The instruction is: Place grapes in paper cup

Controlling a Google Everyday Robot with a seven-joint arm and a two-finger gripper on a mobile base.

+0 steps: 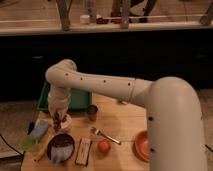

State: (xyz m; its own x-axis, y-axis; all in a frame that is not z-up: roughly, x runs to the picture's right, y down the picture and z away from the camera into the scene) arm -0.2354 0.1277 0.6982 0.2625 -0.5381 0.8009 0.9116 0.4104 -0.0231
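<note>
White gripper [57, 118], pointing straight down at the left of the table [121, 124], directly over the cup [65, 125]. The grapes [56, 121] show as a dark reddish cluster at the gripper's tip, at or just above the cup's rim. The gripper is opening to let go of them; whether the cluster already rests inside the cup cannot be told.

Step in hand (judged): the drop into the cup, so the task is near its end. To do it well:
- centre the cluster over the cup's mouth, not over its near rim;
- lower until the berries are inside the wall before releasing, since a light paper cup may tip if nudged sideways;
- withdraw straight up, so nothing drags the cup along.

Surroundings, outward from the cup:
- a metal cup [91, 112] stands near, to the right, and is the wrong target;
- a dark bowl [61, 148] lies in front, close to the cup;
- a fork [105, 135] and an orange fruit [103, 146] lie further right;
- a green bin [77, 100] sits behind.

The arm [100, 86] reaches in from the right and bends down at its elbow above the cup.
</note>
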